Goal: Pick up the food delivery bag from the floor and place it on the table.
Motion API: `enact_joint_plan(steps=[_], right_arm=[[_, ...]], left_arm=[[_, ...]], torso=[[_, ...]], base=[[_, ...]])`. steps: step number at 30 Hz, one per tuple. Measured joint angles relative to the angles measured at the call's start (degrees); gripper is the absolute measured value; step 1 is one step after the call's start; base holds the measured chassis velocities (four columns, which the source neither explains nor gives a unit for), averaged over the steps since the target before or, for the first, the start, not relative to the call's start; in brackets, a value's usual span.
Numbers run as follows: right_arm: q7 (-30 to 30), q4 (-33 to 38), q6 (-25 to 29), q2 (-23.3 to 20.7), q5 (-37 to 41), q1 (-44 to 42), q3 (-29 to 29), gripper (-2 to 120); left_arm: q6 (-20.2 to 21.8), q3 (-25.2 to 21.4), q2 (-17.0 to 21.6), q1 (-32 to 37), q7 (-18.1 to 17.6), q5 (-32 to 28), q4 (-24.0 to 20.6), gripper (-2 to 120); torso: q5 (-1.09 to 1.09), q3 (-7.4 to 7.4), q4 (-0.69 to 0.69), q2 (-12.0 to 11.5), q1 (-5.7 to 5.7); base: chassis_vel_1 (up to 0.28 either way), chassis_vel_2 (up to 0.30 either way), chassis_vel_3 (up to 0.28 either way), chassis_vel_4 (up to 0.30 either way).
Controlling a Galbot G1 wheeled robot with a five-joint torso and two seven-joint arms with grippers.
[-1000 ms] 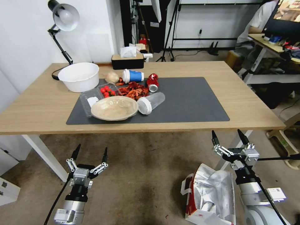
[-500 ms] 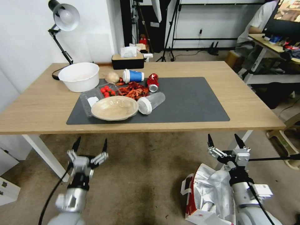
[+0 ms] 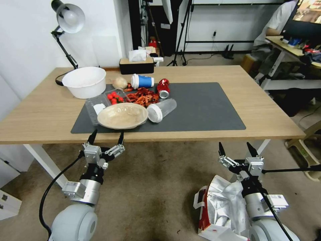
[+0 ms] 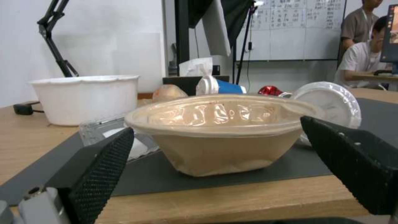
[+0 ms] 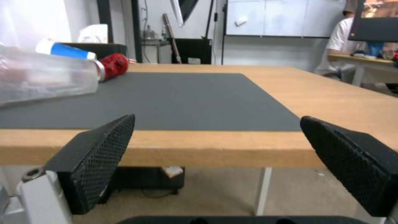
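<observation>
While the food delivery bag (image 3: 222,207) lies on the floor (image 3: 153,187), the right end effector (image 3: 235,150) hangs above it, spread wide, empty

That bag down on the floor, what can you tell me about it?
The food delivery bag sits on the stained brownish carpet by the table's right front corner. It looks like white paper with a red side panel, crinkled silver foil lining and a white handle at its left edge. Its mouth gapes open, the foil crumpled. The right end effector, open, hovers above its far end; the right arm overlaps it.
</observation>
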Motion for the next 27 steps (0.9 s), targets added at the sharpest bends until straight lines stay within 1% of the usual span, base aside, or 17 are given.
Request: enact_joint_plan(steps=[10, 17, 18, 20, 22, 27], right_arm=[[-1.9, 0.3, 0.0, -0.3, 0.9, 0.6, 0.1, 100], [-2.6, -0.3, 0.3, -0.2, 1.6, 1.1, 0.1, 100], [-2.6, -0.3, 0.3, -0.2, 1.6, 1.1, 0.1, 100], [-2.8, -0.6, 0.5, -0.2, 1.8, 1.2, 0.1, 100], [-2.8, -0.7, 0.5, -0.2, 1.8, 1.2, 0.2, 100], [-3.1, -0.9, 0.6, -0.3, 2.0, 1.4, 0.3, 100]], left_arm=[[-0.2, 0.2, -0.5, 1.0, -0.7, 2.3, -0.3, 99], [-0.2, 0.3, -0.7, 1.3, -1.2, 3.4, -0.3, 100], [-0.2, 0.3, -0.7, 1.3, -1.2, 3.4, -0.3, 100], [-0.2, 0.3, -0.9, 1.4, -1.3, 3.5, -0.3, 100], [-0.2, 0.3, -1.0, 1.4, -1.4, 3.5, -0.3, 100], [-0.3, 0.4, -1.2, 1.8, -1.4, 3.6, -0.4, 100]], torso=[[0.00, -0.17, 0.00, -0.3, -0.12], [0.00, -1.25, 0.00, -2.3, -0.98], [0.00, -1.25, 0.00, -2.3, -0.98], [0.00, -1.78, 0.00, -3.1, -1.37], [0.00, -1.93, 0.00, -3.4, -1.48], [0.00, -2.82, 0.00, -5.0, -2.21]], base=[[0.000, 0.000, 0.000, 0.000], [0.000, 0.000, 0.000, 0.000], [0.000, 0.000, 0.000, 0.000], [0.000, 0.000, 0.000, 0.000], [0.000, 0.000, 0.000, 0.000], [0.000, 0.000, 0.000, 0.000]])
